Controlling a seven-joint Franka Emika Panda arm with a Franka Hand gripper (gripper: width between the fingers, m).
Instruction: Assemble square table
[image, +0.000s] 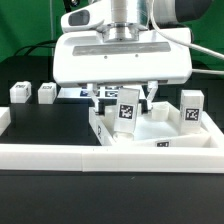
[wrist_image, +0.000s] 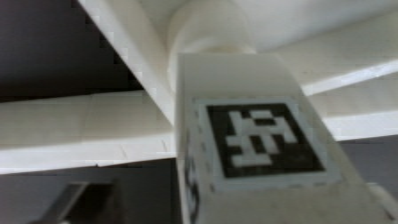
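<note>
The square table's white top (image: 160, 128) lies against the front border wall at the exterior view's right. A white tagged leg (image: 125, 112) stands upright on its near-left part. My gripper (image: 126, 100) hangs straight over that leg, open, with a finger on each side and a gap between each finger and the leg. In the wrist view the leg (wrist_image: 249, 120) fills the middle, over the ribs of the top (wrist_image: 89, 110). One dark finger (wrist_image: 68, 205) shows apart from the leg. A second leg (image: 192, 108) stands at the top's near right. Two more legs (image: 18, 92) (image: 46, 93) sit far left.
The long low white border wall (image: 100, 157) runs along the front of the black table. The marker board (image: 78, 92) lies flat behind the gripper. A green surface shows at the back left.
</note>
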